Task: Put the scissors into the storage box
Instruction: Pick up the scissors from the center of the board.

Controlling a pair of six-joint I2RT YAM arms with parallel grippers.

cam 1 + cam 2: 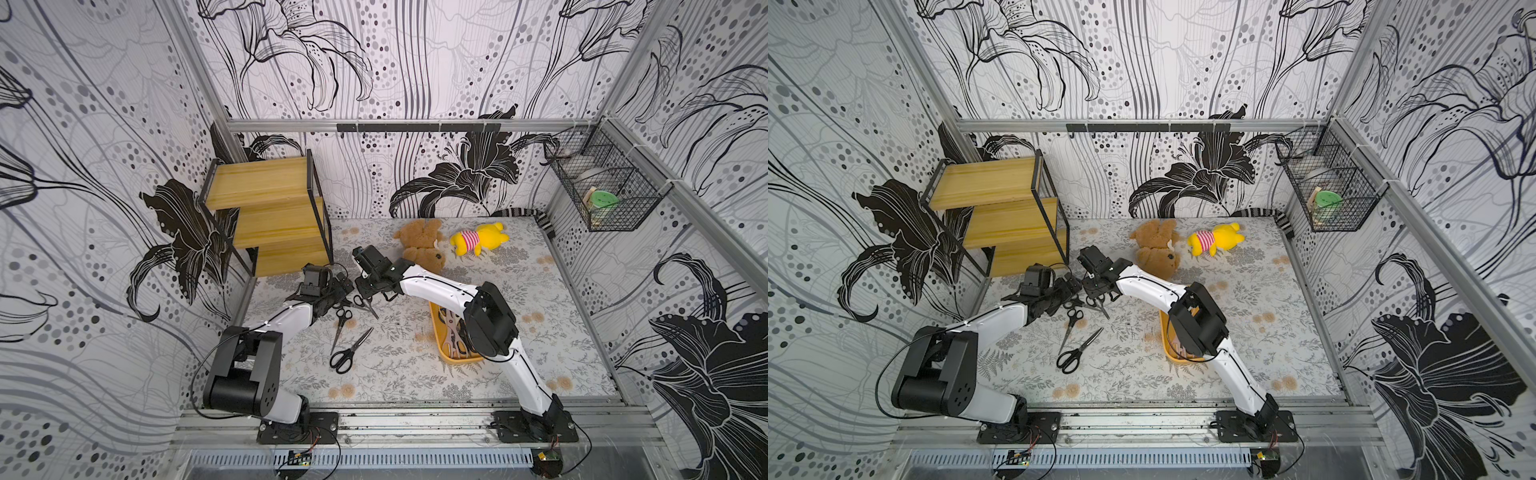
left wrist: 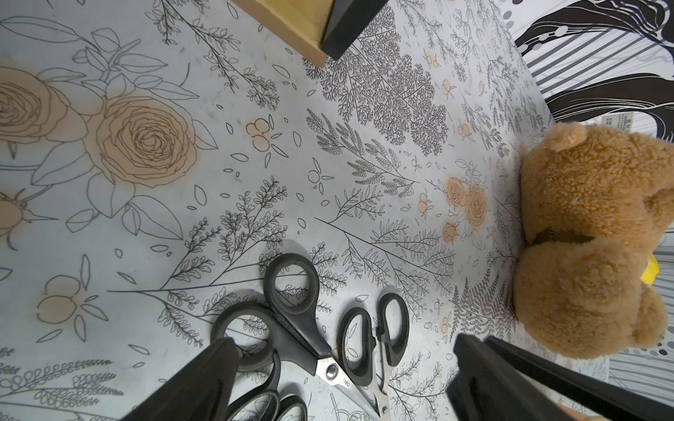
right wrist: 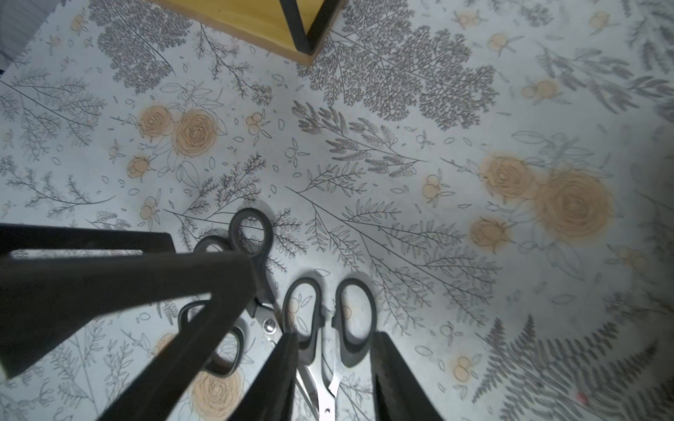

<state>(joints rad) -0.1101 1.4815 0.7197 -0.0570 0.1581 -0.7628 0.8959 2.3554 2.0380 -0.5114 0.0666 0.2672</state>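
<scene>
The floral-clothed table [image 1: 540, 332] filled the floor of the cell. The left arm [image 1: 282, 322] and the right arm [image 1: 440, 289] both stretched toward its left middle. They met just in front of the stepped wooden shelf [image 1: 270, 216], which stood in the far left corner. A black wire basket [image 1: 602, 187] hung on the right wall.

The storage box [image 1: 436, 332], yellow-orange, lay right of centre beneath the right arm's elbow, which hid much of it. Other scissors [image 1: 452, 336] with pale and dark handles showed inside it. At the far side lay a brown teddy bear [image 1: 419, 245], with a yellow plush toy [image 1: 478, 239] to its right.

Left of the box and well apart from it, a large black pair of scissors [image 1: 352, 347] lay loose on the cloth. A slimmer black pair [image 1: 341, 322] lay just beyond it. Farther still, a bigger-handled black pair [image 2: 310, 339] and a small black pair [image 3: 352, 355] lay side by side under the grippers.

The left gripper [image 2: 344, 340] stood wide, flanking both of those pairs and holding nothing. The right gripper [image 3: 335, 337] stood narrower, its fingers [image 3: 281, 371] straddling the small black pair, which lay flat. The pads were not touching its handles.
</scene>
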